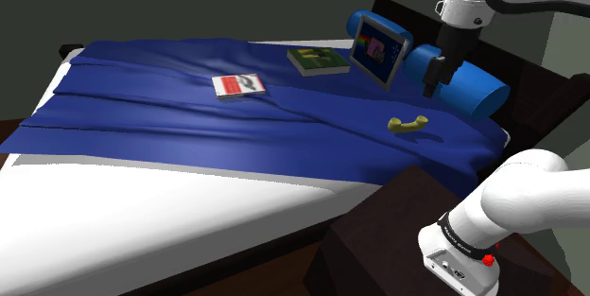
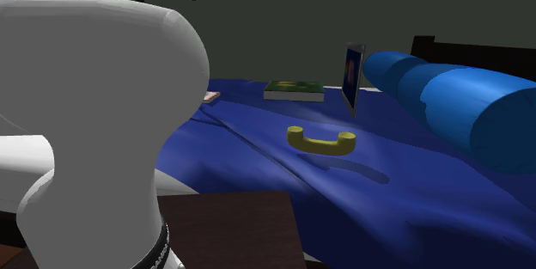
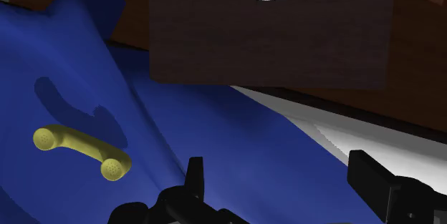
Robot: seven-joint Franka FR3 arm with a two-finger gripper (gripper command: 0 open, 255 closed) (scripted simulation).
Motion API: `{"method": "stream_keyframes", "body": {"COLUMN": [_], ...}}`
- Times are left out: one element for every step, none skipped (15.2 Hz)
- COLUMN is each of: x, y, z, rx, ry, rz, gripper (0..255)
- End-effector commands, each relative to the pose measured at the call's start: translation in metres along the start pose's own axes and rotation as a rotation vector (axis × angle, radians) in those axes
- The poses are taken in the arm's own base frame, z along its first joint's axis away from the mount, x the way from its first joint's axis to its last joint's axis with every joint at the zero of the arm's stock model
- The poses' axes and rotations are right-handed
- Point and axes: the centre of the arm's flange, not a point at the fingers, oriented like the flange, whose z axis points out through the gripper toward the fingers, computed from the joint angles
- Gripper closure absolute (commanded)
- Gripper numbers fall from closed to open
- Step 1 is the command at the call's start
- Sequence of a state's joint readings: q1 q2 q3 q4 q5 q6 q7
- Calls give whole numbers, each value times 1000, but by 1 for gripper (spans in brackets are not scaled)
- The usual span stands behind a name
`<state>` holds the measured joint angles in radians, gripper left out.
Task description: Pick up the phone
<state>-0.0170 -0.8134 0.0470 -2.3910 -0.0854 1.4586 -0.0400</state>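
A yellow phone handset lies on the blue blanket near the bed's edge closest to the stand. In the second exterior view the phone rests with its curved back down and both ends raised. My black gripper hangs in the air above the bed, higher than the phone and slightly beyond it, in front of the blue bolster. In the wrist view the gripper is open, nothing between its fingers, and the phone lies off to the side of them on the blanket.
A tablet leans upright against a blue bolster at the dark headboard. A green book and a red-and-white book lie farther along the blanket. The dark wooden stand abuts the bed beside the phone.
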Motion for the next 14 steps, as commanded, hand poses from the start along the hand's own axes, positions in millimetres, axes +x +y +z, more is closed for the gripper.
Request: {"method": "stream_keyframes", "body": {"x": [0, 3, 6, 9, 12, 16, 19, 23, 26, 30, 33, 37, 41, 45], "y": [0, 9, 18, 27, 36, 46, 55, 64, 73, 81, 90, 99, 108, 117], "z": [0, 9, 18, 27, 36, 45, 54, 63, 72, 81, 90, 99, 108, 117], "rx": [0, -1, -2, -4, -5, -6, -7, -8, -9, -11, -12, -13, -14, -15], "ry": [0, -4, -8, -12, -17, -21, -25, -29, -33, -37, -41, -46, -50, -54], "rz": [0, -12, -24, -36, -48, -60, -72, -84, -96, -108, -120, -132, -144, -156], "gripper": [0, 0, 0, 0, 0, 0, 0, 0, 0, 0, 0, 0, 0, 0]}}
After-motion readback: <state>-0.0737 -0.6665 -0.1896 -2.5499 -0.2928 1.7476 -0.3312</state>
